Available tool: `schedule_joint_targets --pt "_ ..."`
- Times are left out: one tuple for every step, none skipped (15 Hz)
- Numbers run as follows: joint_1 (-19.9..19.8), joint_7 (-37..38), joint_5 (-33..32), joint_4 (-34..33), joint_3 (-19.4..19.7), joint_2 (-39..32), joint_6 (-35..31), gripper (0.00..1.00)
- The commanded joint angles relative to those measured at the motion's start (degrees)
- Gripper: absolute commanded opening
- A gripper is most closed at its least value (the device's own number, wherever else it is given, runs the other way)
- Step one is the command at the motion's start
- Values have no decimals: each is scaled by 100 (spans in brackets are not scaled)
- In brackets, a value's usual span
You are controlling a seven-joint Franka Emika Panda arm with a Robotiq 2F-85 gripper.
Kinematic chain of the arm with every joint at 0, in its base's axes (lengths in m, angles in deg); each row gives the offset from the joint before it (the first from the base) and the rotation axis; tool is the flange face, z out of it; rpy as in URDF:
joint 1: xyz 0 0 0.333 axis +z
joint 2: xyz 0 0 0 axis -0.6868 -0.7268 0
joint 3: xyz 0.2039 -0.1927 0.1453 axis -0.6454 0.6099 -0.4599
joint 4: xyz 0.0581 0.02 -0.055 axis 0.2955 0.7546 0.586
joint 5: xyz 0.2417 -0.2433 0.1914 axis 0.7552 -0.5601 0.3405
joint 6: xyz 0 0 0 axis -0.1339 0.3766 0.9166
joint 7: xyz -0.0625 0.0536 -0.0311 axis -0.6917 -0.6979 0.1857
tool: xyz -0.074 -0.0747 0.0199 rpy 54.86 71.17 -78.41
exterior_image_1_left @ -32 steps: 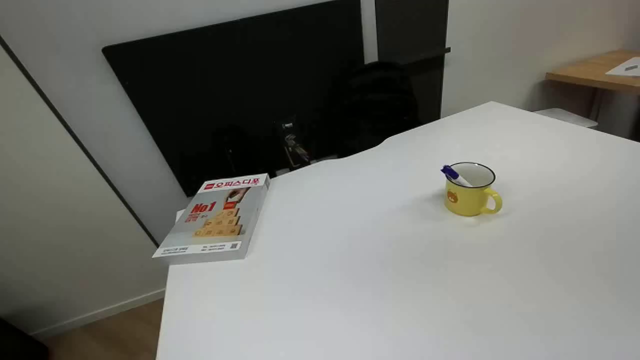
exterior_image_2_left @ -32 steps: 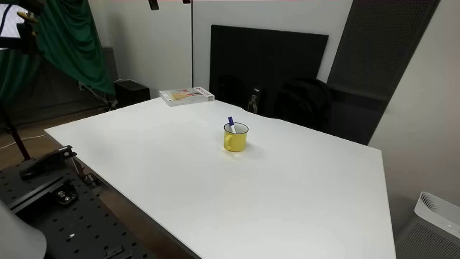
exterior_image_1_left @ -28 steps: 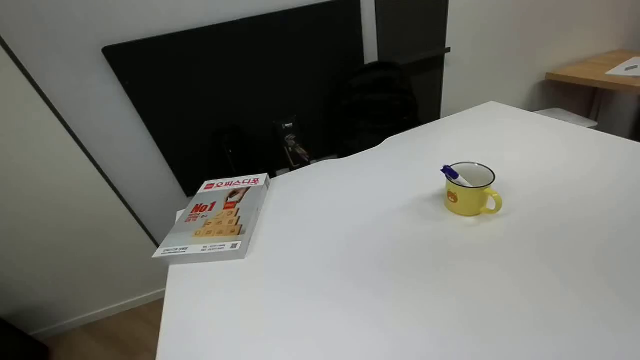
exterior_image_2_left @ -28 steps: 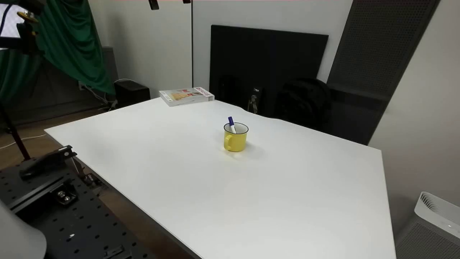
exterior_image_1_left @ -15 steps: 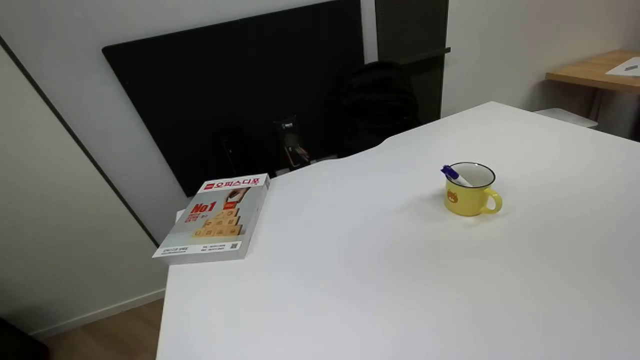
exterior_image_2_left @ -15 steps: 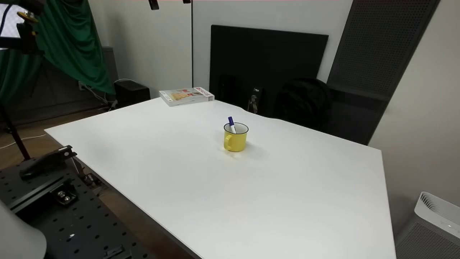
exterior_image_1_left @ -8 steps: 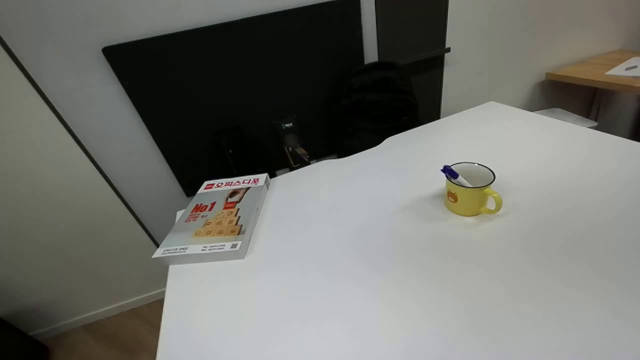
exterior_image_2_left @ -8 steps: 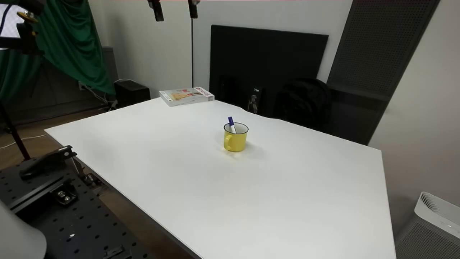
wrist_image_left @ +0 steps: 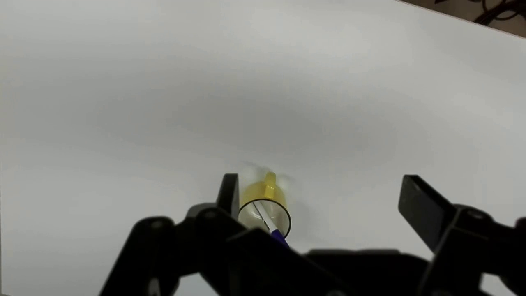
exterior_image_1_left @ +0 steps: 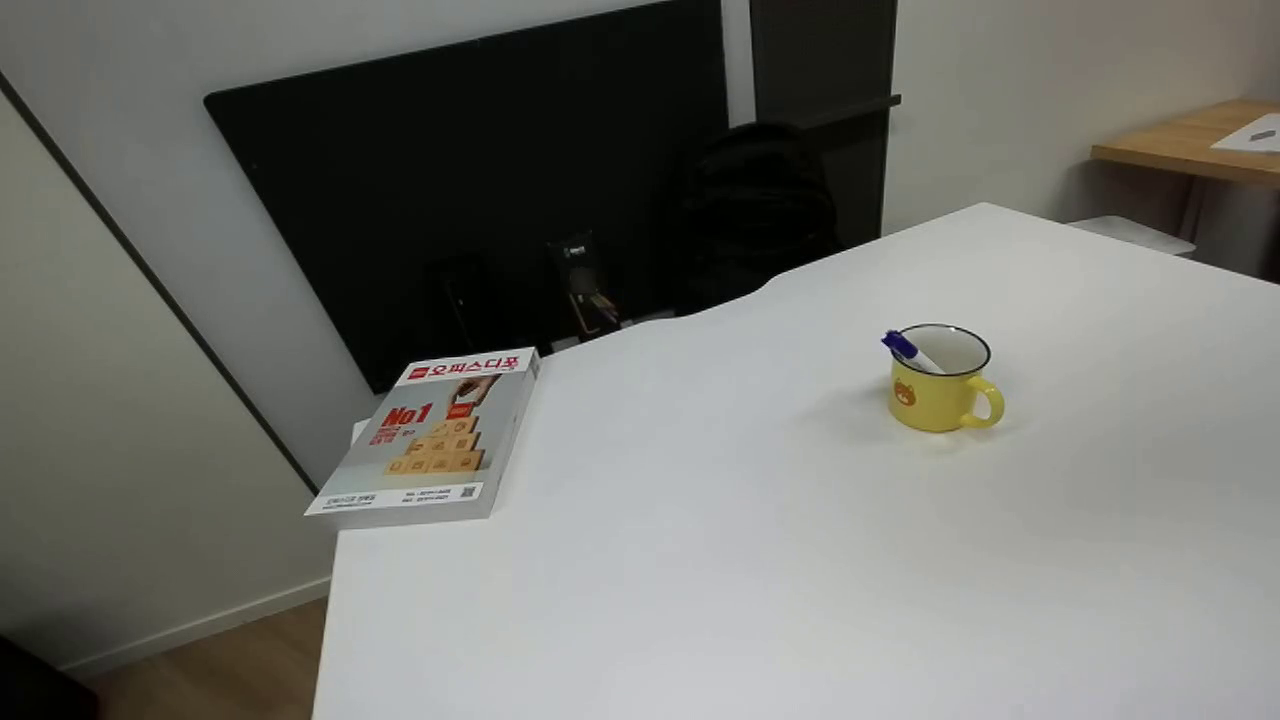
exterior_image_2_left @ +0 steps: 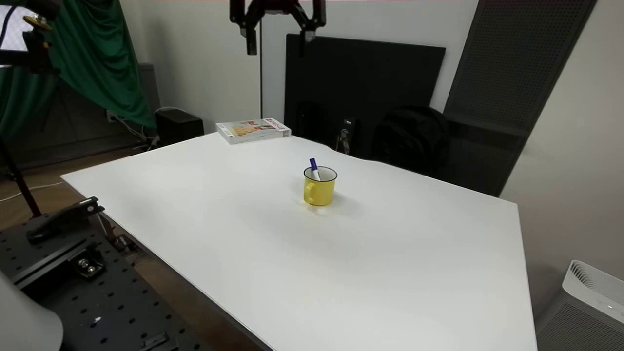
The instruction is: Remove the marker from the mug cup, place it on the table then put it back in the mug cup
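The gripper (exterior_image_2_left: pixel 278 48) is hanging well above with its jaws wide apart, gripping nothing, while the marker (wrist_image_left: pixel 267 218) is leaning in the mug cup (wrist_image_left: pixel 254 193), between seven and eight o'clock from them in the wrist view, long axis running eleven to five, the cap (wrist_image_left: pixel 278 236), perhaps partly hidden, pointing out at five.

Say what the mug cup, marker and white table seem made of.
The mug cup: probably glossy enamelled metal, going by the thin dark rim and smooth yellow coat; glazed ceramic is possible. The marker: most likely smooth plastic, judging by its solid blue cap and white barrel. The table: perhaps laminate with a satin finish, since it mirrors the mug cup only faintly.
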Motion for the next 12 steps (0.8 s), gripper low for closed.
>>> schedule_joint_targets --pt "-124 -372 45 -673 218 -817 239 100" --pt "-111 -230 14 -213 119 -348 31 100" --pt "-146 -263 16 -277 142 -482 14 100" --pt "-151 -263 16 -274 140 -524 2 100" --pt "-145 -262 15 -264 128 -516 2 100" --pt "-135 -262 14 -256 112 -488 4 100" --pt "-129 -261 14 -256 105 -468 5 100" --pt "-129 -261 14 -254 105 -455 5 100" --pt "-128 -261 13 -250 106 -443 6 100" --pt "-128 -261 13 -250 105 -440 6 100" --pt "-128 -261 13 -249 105 -440 6 100" --pt "-129 -261 13 -248 105 -440 6 100"
